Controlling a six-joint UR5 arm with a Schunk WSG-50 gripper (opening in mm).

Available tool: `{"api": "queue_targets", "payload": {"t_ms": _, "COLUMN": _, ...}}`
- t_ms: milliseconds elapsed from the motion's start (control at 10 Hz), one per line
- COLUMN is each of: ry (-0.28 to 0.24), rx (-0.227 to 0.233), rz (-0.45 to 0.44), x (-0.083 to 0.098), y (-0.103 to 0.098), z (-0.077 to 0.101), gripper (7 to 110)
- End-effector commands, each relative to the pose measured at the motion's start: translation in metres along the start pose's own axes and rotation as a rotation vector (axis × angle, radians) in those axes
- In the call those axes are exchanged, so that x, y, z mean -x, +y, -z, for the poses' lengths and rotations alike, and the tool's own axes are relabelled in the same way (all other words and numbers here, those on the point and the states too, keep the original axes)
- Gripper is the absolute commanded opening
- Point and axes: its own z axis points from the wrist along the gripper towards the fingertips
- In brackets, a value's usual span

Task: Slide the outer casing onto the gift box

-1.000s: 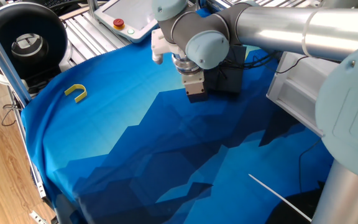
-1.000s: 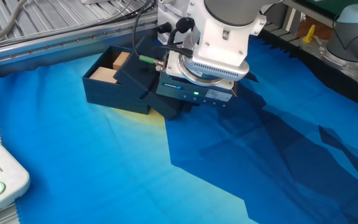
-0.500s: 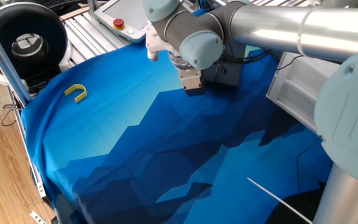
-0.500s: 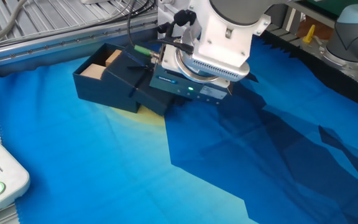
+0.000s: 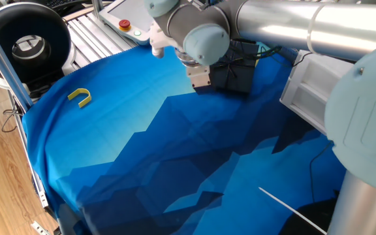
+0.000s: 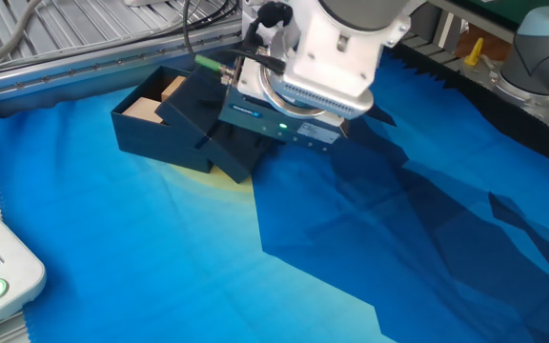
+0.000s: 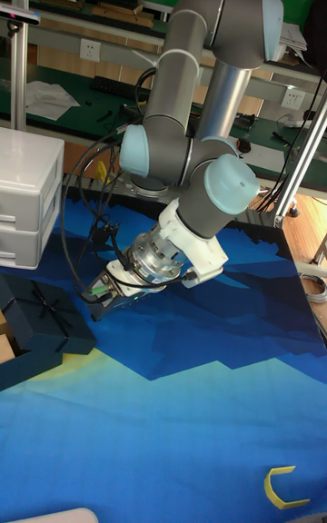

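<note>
The outer casing [image 7: 41, 317], a dark square sleeve with a thin ribbon cross, lies at the table's left edge in the tall fixed view. It sits partly over the gift box [image 7: 22, 367], whose dark rim sticks out below it. In the other fixed view the gift box [image 6: 137, 133] shows its pale tan inside at the left end, with the outer casing [image 6: 196, 112] covering the right part. My gripper [image 7: 94, 294] is low and tilted, its tip against the casing's near side. In one fixed view the gripper [image 5: 200, 78] looks shut with nothing held, and the casing [image 5: 239, 76] lies right behind it.
A small yellow U-shaped piece [image 5: 79, 96] lies on the blue cloth far to the left. A large pale joint of my arm shows at the right edge. White drawers [image 7: 27, 196] stand behind the casing. A black round device [image 5: 28, 39] and a pendant [image 5: 132, 19] sit beyond the table.
My gripper has moved toward the far side, pushing the casing. The casing has slid further over the gift box, and less of the tan inside shows.
</note>
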Motion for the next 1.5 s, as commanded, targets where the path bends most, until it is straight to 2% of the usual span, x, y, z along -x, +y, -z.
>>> {"api": "queue_targets", "payload": {"t_ms": 0, "ry": -0.105, "rx": 0.162, "rz": -0.069, "x": 0.028, "y": 0.036, "z": -0.007, "gripper": 7}}
{"api": "queue_targets", "payload": {"t_ms": 100, "ry": -0.152, "rx": 0.224, "rz": -0.108, "x": 0.044, "y": 0.054, "z": -0.006, "gripper": 7}}
{"api": "queue_targets", "payload": {"t_ms": 200, "ry": -0.160, "rx": 0.258, "rz": -0.139, "x": 0.052, "y": 0.072, "z": -0.001, "gripper": 7}}
{"api": "queue_targets", "payload": {"t_ms": 300, "ry": -0.113, "rx": 0.201, "rz": -0.140, "x": 0.041, "y": 0.076, "z": 0.000, "gripper": 7}}
{"api": "queue_targets", "payload": {"t_ms": 400, "ry": -0.072, "rx": 0.119, "rz": -0.137, "x": 0.027, "y": 0.070, "z": 0.004, "gripper": 7}}
{"api": "queue_targets", "payload": {"t_ms": 500, "ry": -0.074, "rx": 0.092, "rz": -0.113, "x": 0.016, "y": 0.063, "z": 0.010, "gripper": 7}}
{"api": "queue_targets", "payload": {"t_ms": 600, "ry": -0.106, "rx": 0.068, "rz": -0.094, "x": 0.006, "y": 0.055, "z": 0.004, "gripper": 7}}
{"api": "queue_targets", "payload": {"t_ms": 700, "ry": -0.160, "rx": 0.071, "rz": -0.097, "x": 0.005, "y": 0.053, "z": -0.004, "gripper": 7}}
{"api": "queue_targets", "payload": {"t_ms": 900, "ry": -0.259, "rx": 0.044, "rz": -0.096, "x": 0.009, "y": 0.040, "z": -0.011, "gripper": 7}}
{"api": "queue_targets", "payload": {"t_ms": 1000, "ry": -0.310, "rx": 0.005, "rz": -0.132, "x": 0.014, "y": 0.030, "z": -0.012, "gripper": 7}}
{"api": "queue_targets", "payload": {"t_ms": 1100, "ry": -0.349, "rx": 0.003, "rz": -0.158, "x": 0.019, "y": 0.029, "z": -0.010, "gripper": 7}}
{"api": "queue_targets", "payload": {"t_ms": 1200, "ry": -0.371, "rx": -0.008, "rz": -0.170, "x": 0.019, "y": 0.027, "z": -0.011, "gripper": 7}}
{"api": "queue_targets", "payload": {"t_ms": 1400, "ry": -0.357, "rx": -0.019, "rz": -0.138, "x": 0.003, "y": 0.024, "z": -0.018, "gripper": 7}}
